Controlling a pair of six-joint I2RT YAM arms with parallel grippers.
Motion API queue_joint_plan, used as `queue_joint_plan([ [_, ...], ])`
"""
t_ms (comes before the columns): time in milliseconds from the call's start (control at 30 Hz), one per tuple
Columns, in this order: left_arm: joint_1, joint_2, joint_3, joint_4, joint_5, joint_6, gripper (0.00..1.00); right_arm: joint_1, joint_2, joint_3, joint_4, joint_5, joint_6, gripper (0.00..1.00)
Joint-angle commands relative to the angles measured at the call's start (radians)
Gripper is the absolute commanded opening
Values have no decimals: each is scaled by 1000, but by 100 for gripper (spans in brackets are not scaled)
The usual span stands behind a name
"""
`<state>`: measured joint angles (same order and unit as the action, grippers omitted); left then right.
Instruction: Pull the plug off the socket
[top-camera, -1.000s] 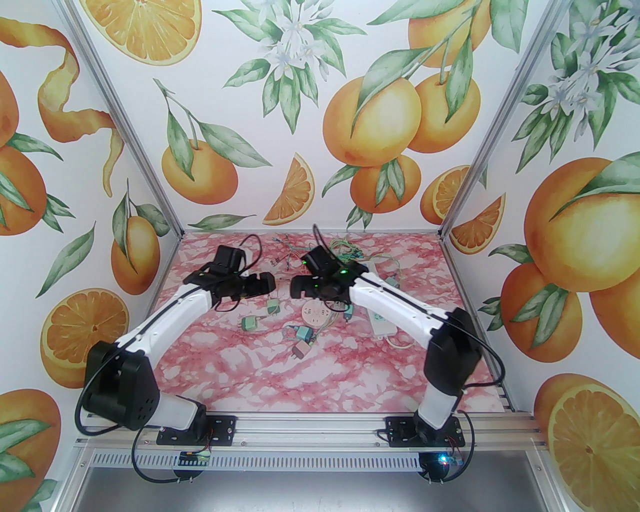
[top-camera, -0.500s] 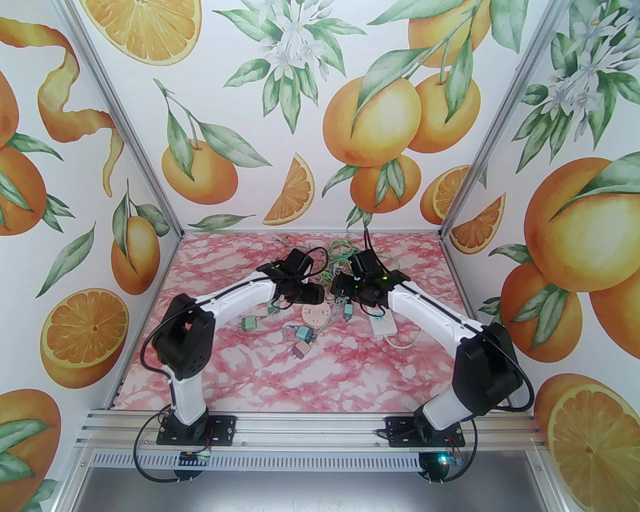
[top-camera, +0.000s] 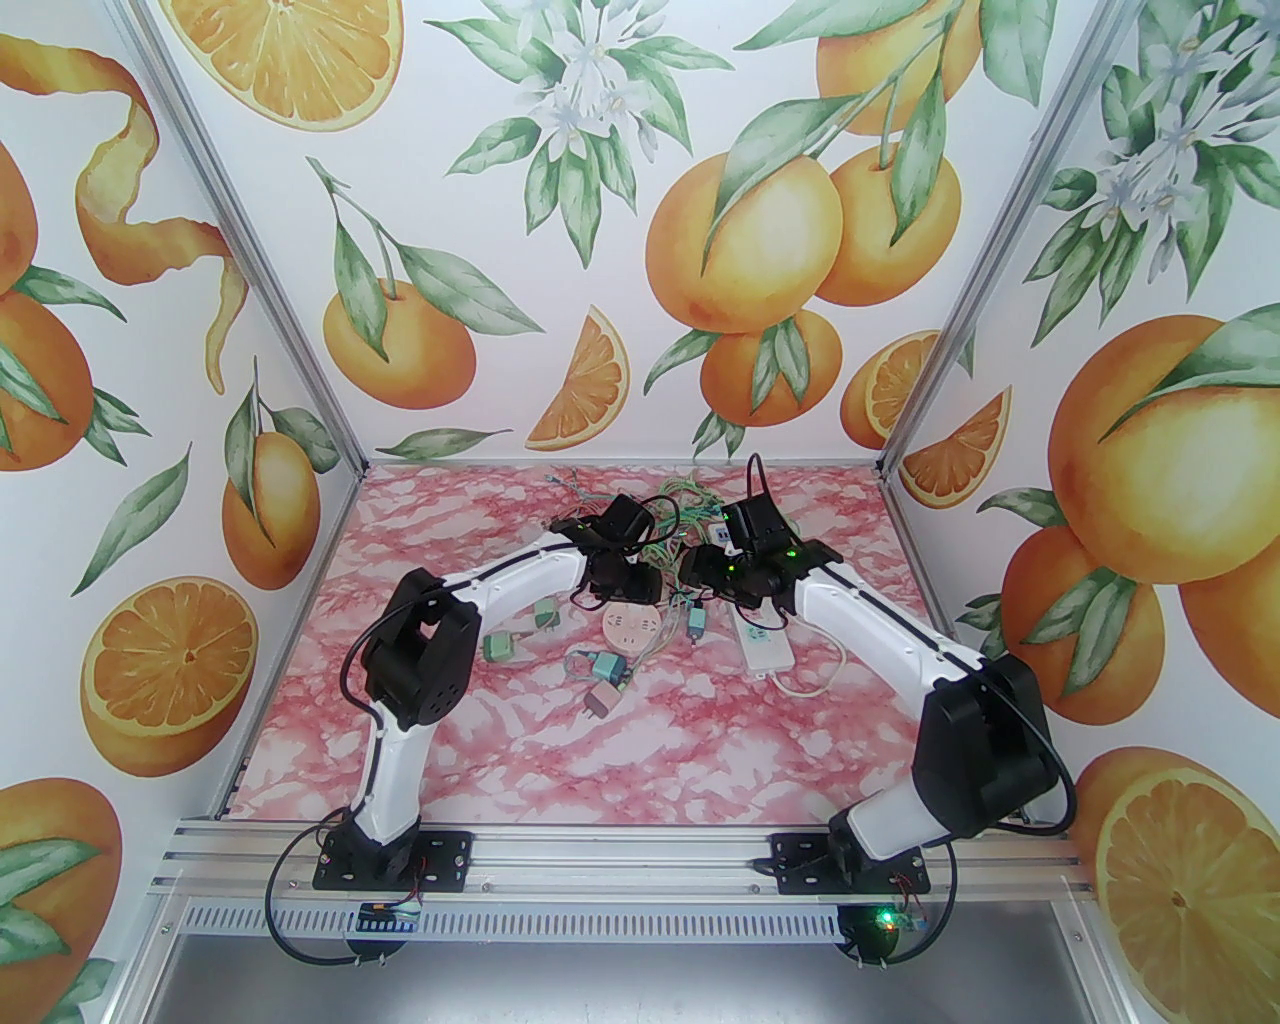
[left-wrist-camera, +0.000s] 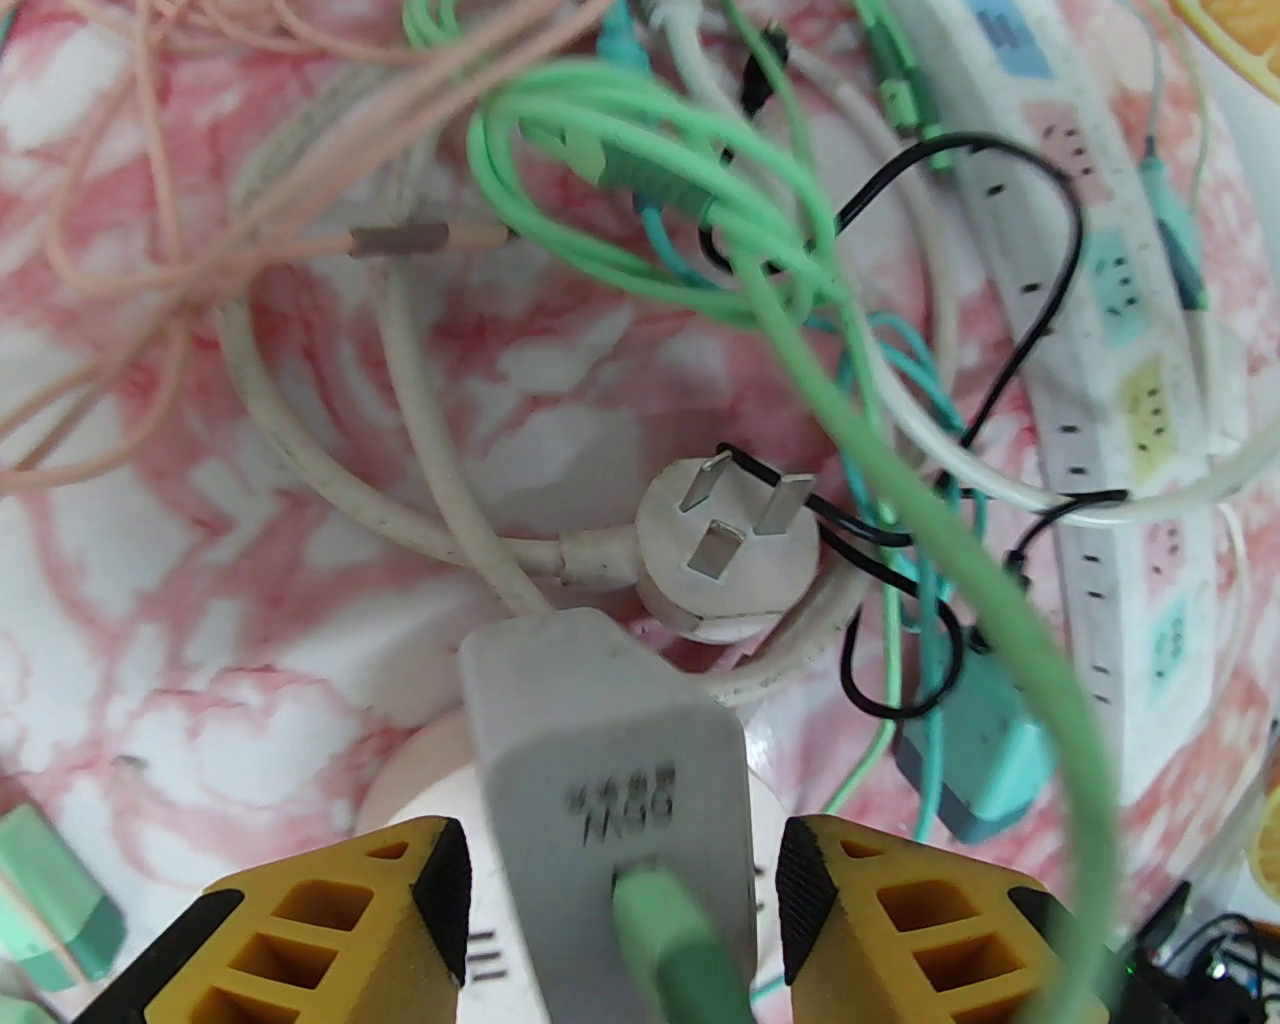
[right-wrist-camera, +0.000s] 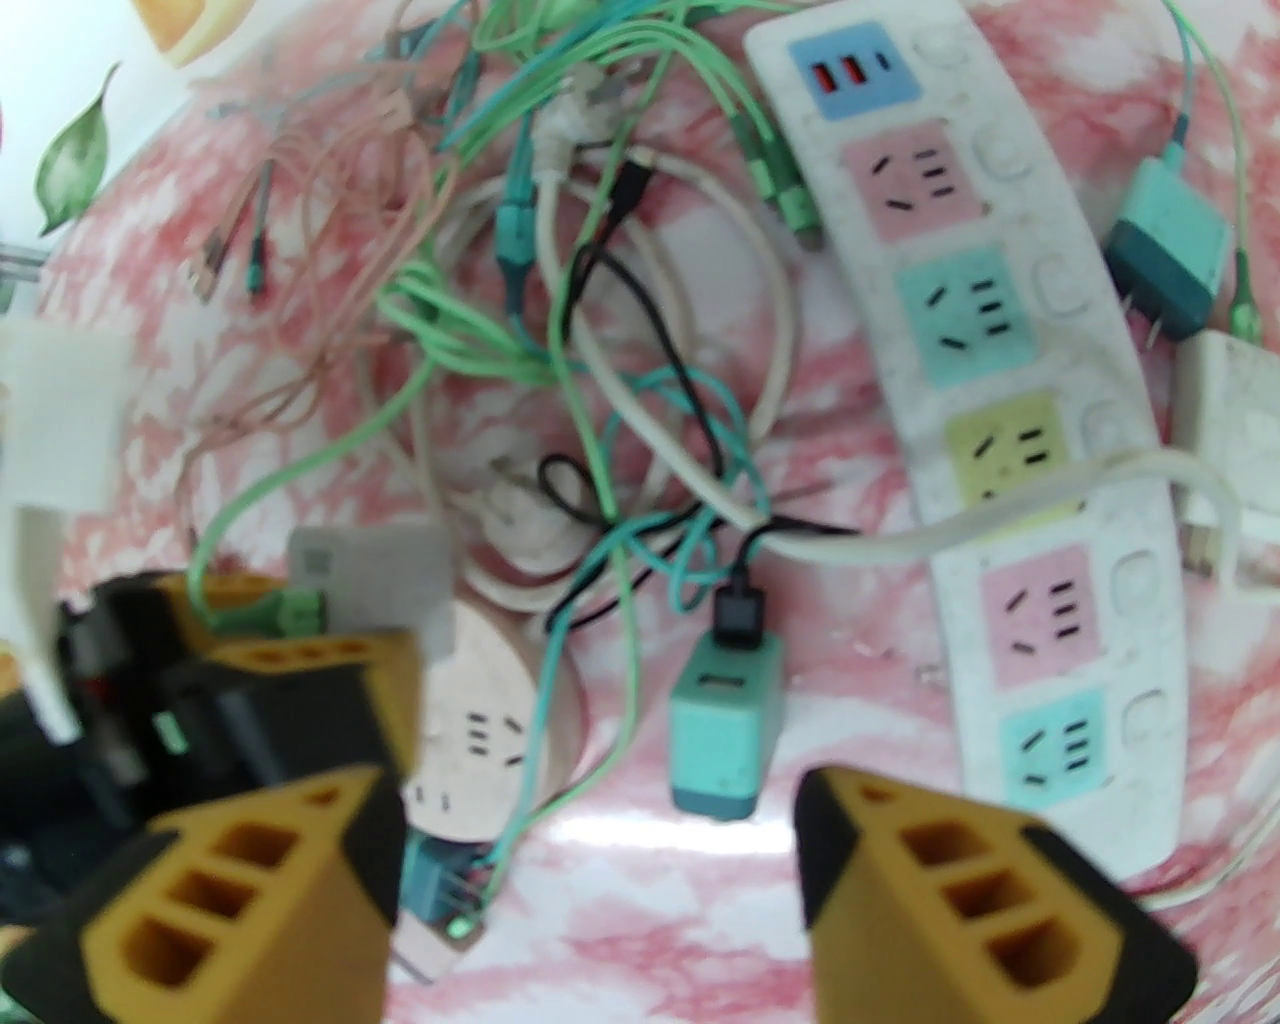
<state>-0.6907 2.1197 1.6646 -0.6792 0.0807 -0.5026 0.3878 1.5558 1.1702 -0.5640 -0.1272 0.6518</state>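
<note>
Straddling the gray plug (left-wrist-camera: 600, 760), seated in the round pink socket (right-wrist-camera: 500, 690), with left gripper (left-wrist-camera: 622, 880) partly open, slim gaps both sides. Holding right gripper (right-wrist-camera: 600, 810) wide, empty, by teal charger (right-wrist-camera: 725, 720).

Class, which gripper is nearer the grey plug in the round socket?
Left. The left gripper straddles the grey plug, a finger either side; the right gripper hovers further right, near the teal charger.
</note>
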Motion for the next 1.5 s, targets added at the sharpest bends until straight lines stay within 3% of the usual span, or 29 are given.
queue_joint_plan([
  [0,-5,14,34,-43,-40,4,43,-4,4,-16,50,-71,-5,55],
  [200,4,-23,-2,-73,-128,12,28,31,50,-34,123,-148,42,39],
  [400,16,-74,-59,-46,-148,-2,27,104,137,-6,188,-177,97,37],
  [733,20,-99,-117,-36,-157,-26,24,121,310,-8,301,-273,224,28],
  [933,25,-98,-131,-14,-174,-59,23,131,323,-75,421,-333,294,30],
  [1167,26,-86,-129,4,-171,-74,23,154,329,-104,466,-362,318,40],
  [1467,25,-93,-144,18,-141,-86,22,164,377,-143,571,-409,388,41],
])
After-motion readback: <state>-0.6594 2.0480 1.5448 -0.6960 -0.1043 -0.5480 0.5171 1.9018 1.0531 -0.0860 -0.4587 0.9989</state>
